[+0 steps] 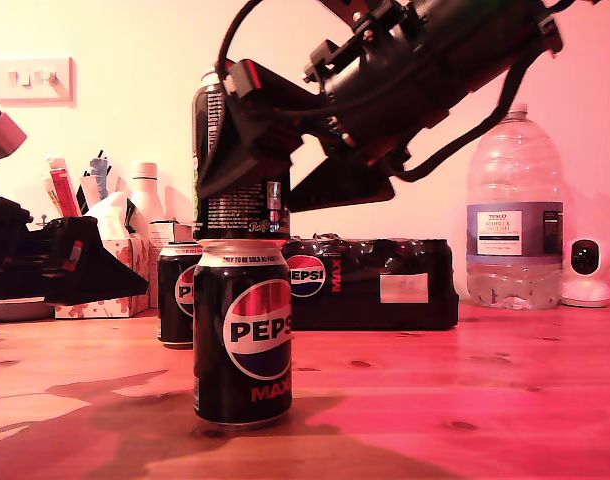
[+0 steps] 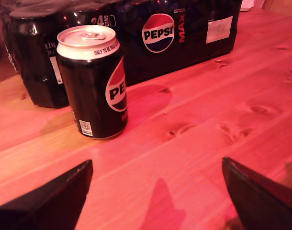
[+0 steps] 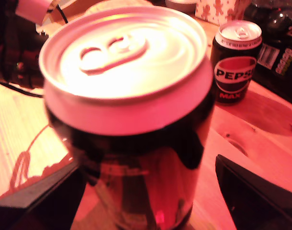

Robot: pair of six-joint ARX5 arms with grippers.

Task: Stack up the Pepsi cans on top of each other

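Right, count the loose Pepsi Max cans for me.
3. The front can stands on the wooden table. The top can sits on it, between my second gripper's fingers. The third can stands behind, beside the Pepsi multipack. Others may be hidden.

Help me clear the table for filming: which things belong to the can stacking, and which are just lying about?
In the job: bottom Pepsi can; upper can held by my second gripper; third can.

Lying about: multipack; water bottle; tissue box; small camera.
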